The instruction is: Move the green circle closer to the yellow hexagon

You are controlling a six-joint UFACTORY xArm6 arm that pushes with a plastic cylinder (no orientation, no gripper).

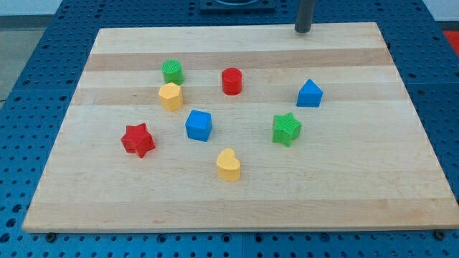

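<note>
The green circle (172, 72) stands on the wooden board (358, 179) at the upper left of centre. The yellow hexagon (171, 96) sits just below it, close, nearly touching. My tip (303, 30) is at the board's top edge, right of centre, far to the right of both blocks and touching none.
A red cylinder (232, 81) is right of the green circle. A blue cube (199, 125), a red star (138, 140), a yellow heart (229, 165), a green star (286, 129) and a blue house-shaped block (309, 93) lie around the board.
</note>
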